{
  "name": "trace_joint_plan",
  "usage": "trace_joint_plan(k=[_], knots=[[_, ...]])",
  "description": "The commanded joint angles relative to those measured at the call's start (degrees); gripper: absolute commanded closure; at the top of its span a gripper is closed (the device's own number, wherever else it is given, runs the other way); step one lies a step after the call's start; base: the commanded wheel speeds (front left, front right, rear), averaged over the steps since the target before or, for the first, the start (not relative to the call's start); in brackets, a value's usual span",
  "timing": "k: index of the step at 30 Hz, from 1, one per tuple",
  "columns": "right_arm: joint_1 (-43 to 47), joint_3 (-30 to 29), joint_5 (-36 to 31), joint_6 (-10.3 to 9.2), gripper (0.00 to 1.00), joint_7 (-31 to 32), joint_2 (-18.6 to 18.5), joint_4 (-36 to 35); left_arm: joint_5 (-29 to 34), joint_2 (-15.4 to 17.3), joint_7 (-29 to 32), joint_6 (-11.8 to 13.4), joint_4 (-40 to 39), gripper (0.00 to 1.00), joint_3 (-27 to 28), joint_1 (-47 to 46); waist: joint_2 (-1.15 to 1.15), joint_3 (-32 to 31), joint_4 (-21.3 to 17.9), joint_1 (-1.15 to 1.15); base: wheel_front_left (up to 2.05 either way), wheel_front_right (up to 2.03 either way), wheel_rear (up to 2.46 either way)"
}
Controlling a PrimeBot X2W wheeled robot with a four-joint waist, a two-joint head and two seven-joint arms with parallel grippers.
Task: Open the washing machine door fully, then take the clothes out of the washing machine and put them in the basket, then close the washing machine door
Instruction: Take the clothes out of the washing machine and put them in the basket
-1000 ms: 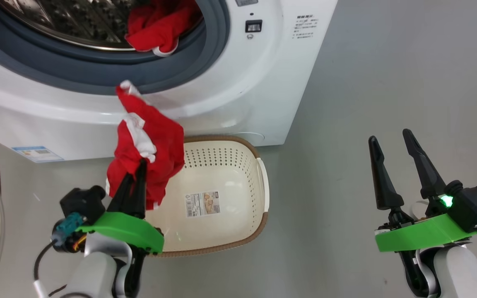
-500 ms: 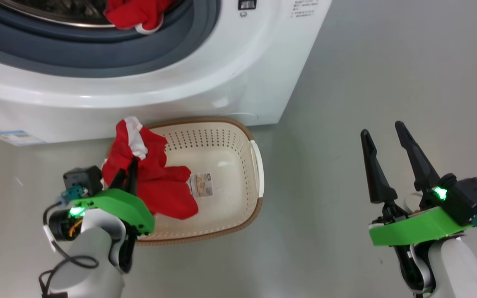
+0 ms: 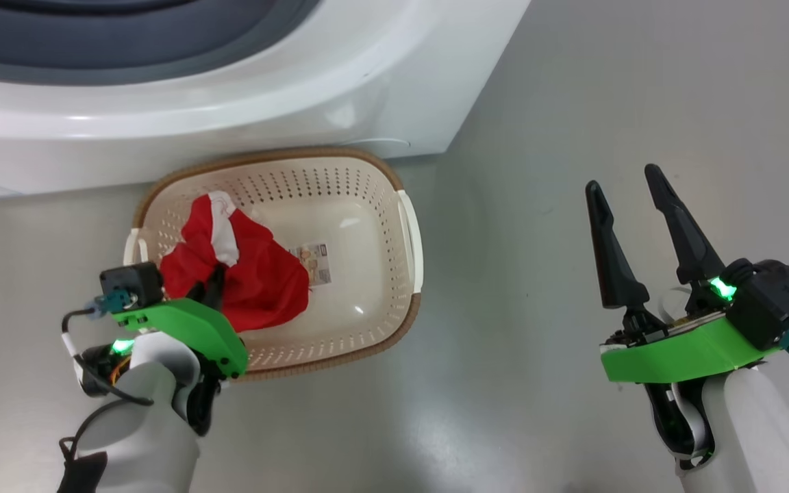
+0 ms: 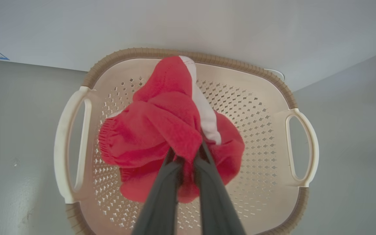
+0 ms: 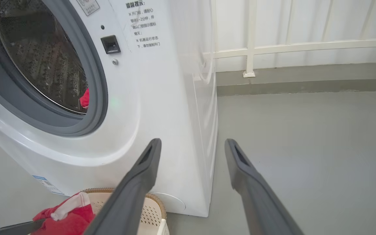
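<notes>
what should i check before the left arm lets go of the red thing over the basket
1. Left gripper fingers clamped on the red garment: ok.
2. Garment inside the basket rim, seen from the head view: ok.
3. Garment resting on the basket bottom, so that it will not drop far: cannot tell.
4. Right gripper open, holding nothing, well to the side of the basket: ok.
5. Washing machine emptied: not ok, red cloth lies in its drum, so another trip is likely.
</notes>
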Motion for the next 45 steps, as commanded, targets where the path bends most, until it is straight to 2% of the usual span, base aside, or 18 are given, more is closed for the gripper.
trace_joint_plan(k=[1, 4, 5, 6, 7, 8, 19, 23, 32, 40, 45], knots=[[-0.4, 1.4, 0.1, 0.35, 0.00, -0.4, 0.0, -1.6, -0.6, 1.3, -0.2, -0.1, -0.4, 1.00, 0.9, -0.2, 0.00, 1.4, -0.6, 0.00, 0.00, 0.00, 0.00], [-1.1, 1.7, 0.5, 0.35, 0.00, -0.4, 0.0, -1.7, -0.9, 1.4, 0.0, -0.2, 0.7, 1.00, 0.7, -1.2, 0.00, 2.7, -1.0, 0.00, 0.00, 0.00, 0.00], [-1.3, 1.8, 0.6, 0.35, 0.00, -0.4, 0.0, -1.7, -0.9, 1.5, 0.0, -0.2, 0.9, 0.90, 0.6, -1.4, 0.00, 3.0, -1.1, 0.00, 0.00, 0.00, 0.00], [-1.5, 1.9, 0.7, 0.35, 0.00, -0.4, 0.0, -1.7, -0.9, 1.6, -0.1, -0.2, 1.1, 0.68, 0.5, -1.7, 0.00, 3.3, -1.2, 0.00, 0.00, 0.00, 0.00], [-1.7, 2.0, 0.8, 0.35, 0.00, -0.4, 0.0, -1.6, -0.9, 1.7, -0.1, -0.2, 1.3, 0.42, 0.5, -2.0, 0.00, 3.5, -1.3, 0.00, 0.00, 0.00, 0.00], [-1.9, 2.0, 0.9, 0.35, 0.00, -0.4, 0.0, -1.6, -0.9, 1.7, -0.2, -0.2, 1.5, 0.00, 0.5, -2.2, 0.00, 3.7, -1.4, 0.00, 0.00, 0.00, 0.00], [-3.1, 1.6, 1.2, 0.35, 0.00, -0.4, 0.0, -0.3, -1.8, 2.4, -1.7, 0.1, 2.1, 0.00, 0.8, -1.9, 0.00, 1.7, -1.7, 0.00, 0.00, 0.00, 0.00], [-3.2, 0.4, 0.4, 0.35, 0.00, -0.4, 0.0, 0.3, -1.6, 2.7, -2.2, 0.2, -0.5, 0.00, 1.2, -0.4, 0.00, -0.3, -1.0, 0.00, 0.00, 0.00, 0.00], [-2.5, -0.4, -0.1, 0.35, 0.00, -0.4, 0.0, 1.7, 2.8, 3.5, -2.3, 0.5, -16.3, 0.00, 3.7, 7.4, 0.00, -5.2, 1.0, 0.00, 0.00, 0.00, 0.00], [-3.2, -0.6, -2.0, 0.35, 0.00, -0.4, 0.0, 4.1, 7.1, 2.3, -2.3, 0.9, -32.9, 0.00, 8.9, 14.3, 0.00, -9.8, 2.0, 0.00, 0.00, 0.00, 0.00], [-3.1, -1.4, -1.8, 0.35, 0.00, -0.4, 0.0, 4.9, 8.0, 1.7, -2.3, 0.5, -39.5, 0.00, 10.8, 17.8, 0.00, -12.8, 2.2, 0.00, 0.00, 0.00, 0.00]])
